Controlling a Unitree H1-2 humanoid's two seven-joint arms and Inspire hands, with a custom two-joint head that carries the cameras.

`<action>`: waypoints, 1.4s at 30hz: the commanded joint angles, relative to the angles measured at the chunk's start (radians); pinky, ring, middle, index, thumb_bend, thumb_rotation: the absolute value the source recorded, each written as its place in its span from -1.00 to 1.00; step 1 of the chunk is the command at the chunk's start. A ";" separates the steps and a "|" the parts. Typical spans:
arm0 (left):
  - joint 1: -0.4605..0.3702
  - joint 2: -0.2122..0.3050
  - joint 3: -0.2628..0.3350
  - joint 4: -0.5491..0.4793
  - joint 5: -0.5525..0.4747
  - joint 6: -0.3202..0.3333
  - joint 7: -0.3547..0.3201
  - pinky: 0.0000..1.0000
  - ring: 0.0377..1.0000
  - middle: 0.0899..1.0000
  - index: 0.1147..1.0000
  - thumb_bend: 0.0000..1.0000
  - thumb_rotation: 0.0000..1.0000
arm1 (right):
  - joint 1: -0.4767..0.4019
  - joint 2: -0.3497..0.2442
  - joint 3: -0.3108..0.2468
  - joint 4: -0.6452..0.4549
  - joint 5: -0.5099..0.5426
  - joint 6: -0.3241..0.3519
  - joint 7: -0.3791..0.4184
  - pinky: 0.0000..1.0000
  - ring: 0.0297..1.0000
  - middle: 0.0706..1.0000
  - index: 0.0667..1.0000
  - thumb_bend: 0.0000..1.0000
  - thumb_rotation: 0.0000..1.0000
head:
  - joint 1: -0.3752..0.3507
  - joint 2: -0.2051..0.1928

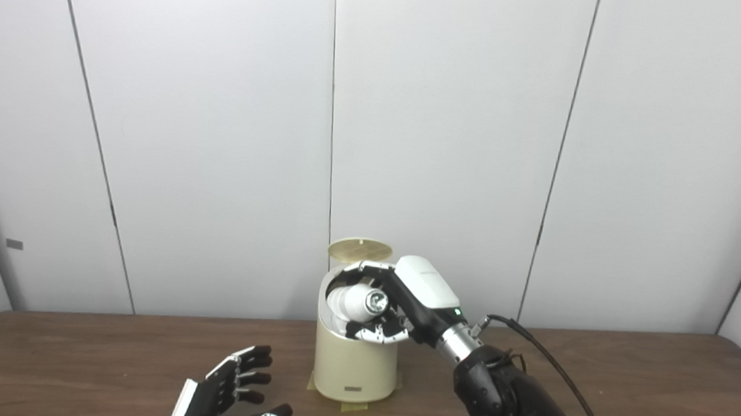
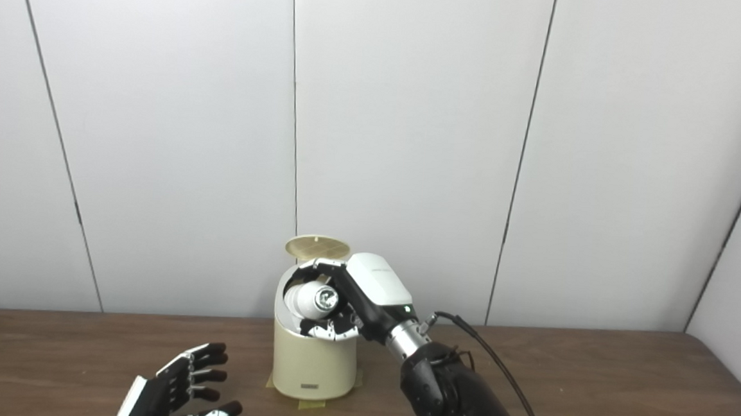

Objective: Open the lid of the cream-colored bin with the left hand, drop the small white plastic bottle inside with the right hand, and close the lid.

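Left hand (image 1: 230, 392) spread, idle; right hand (image 1: 403, 300) grips white bottle (image 1: 357, 301) (lying sideways) over open-lidded cream bin (image 1: 354, 361)

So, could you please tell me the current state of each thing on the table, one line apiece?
lid: open, raised behind the bin's mouth.
cream-colored bin: upright on the table.
small white plastic bottle: held at the bin's mouth, not yet dropped.
right hand: shut on the bottle.
left hand: open, apart from the bin.
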 commanded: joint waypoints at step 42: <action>-0.029 -0.001 -0.010 0.021 0.007 -0.027 0.008 0.23 0.43 0.54 0.54 0.44 -0.85 | 0.015 0.009 -0.149 -0.370 0.140 -0.058 0.045 -0.36 -0.17 0.09 0.16 0.44 -0.62 | -0.002 -0.010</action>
